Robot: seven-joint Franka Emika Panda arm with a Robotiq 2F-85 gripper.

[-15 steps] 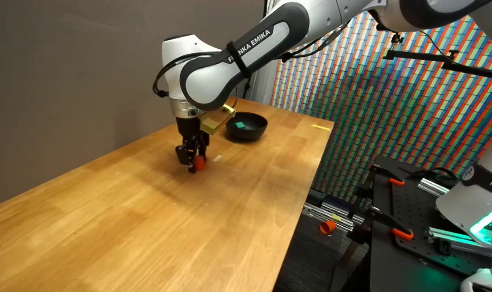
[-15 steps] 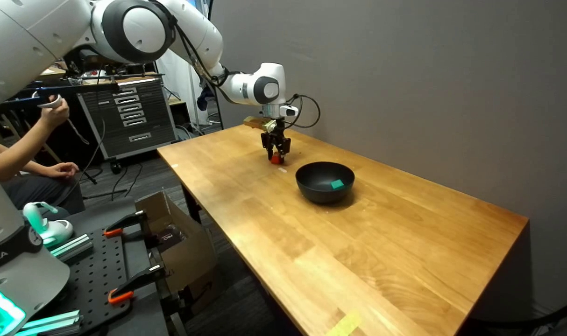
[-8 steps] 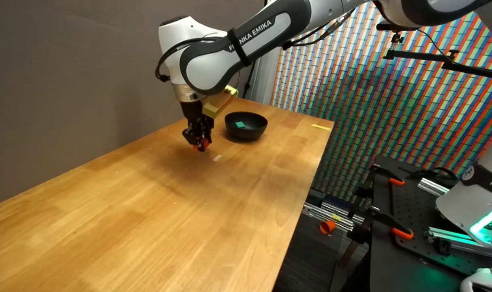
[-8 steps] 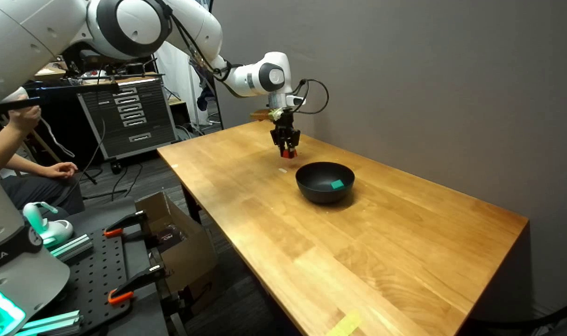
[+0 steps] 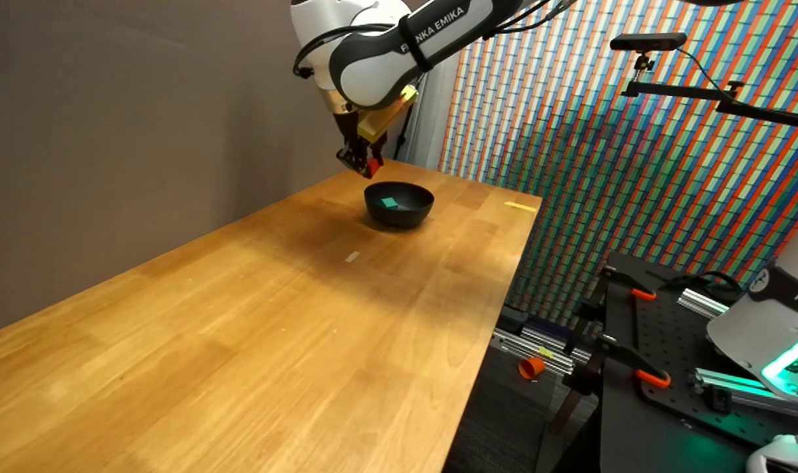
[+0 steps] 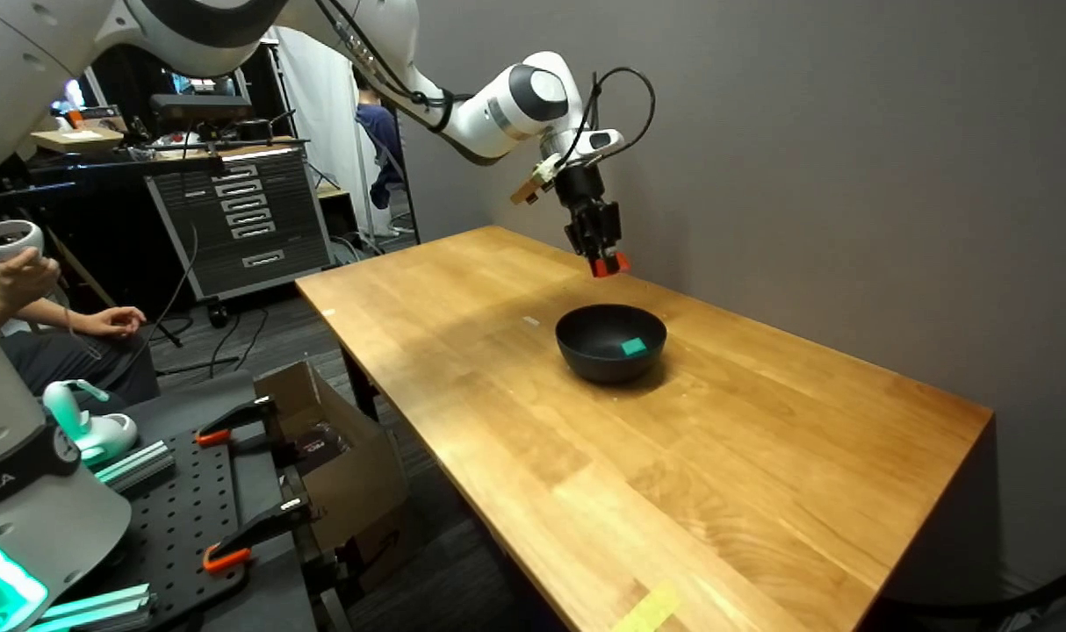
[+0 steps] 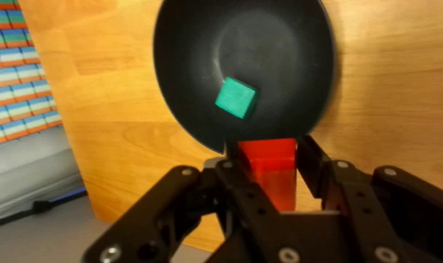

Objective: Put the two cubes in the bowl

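Observation:
My gripper (image 7: 268, 146) is shut on the red-orange cube (image 7: 274, 160), with a finger on each side of it. In both exterior views the gripper (image 5: 371, 164) holds the red cube (image 6: 600, 269) in the air above the table. The black bowl (image 7: 280, 65) stands upright on the table, just ahead of the fingertips in the wrist view. In an exterior view the cube is above and behind the bowl (image 6: 605, 367), towards the wall. The green cube (image 7: 236, 98) lies inside the bowl; it also shows in both exterior views (image 5: 389, 203) (image 6: 634, 347).
The wooden table (image 5: 254, 368) runs along a grey wall (image 6: 805, 175) close behind the gripper. A white tape scrap (image 5: 352, 257) and a yellow tape strip (image 5: 520, 205) are stuck on the table. A person's hand (image 6: 25, 272) holds a controller off the table.
The red cube was at the table between the fingers a second ago; the gripper has lifted it, moved it towards the bowl and tilted. The bowl and green cube have not moved.

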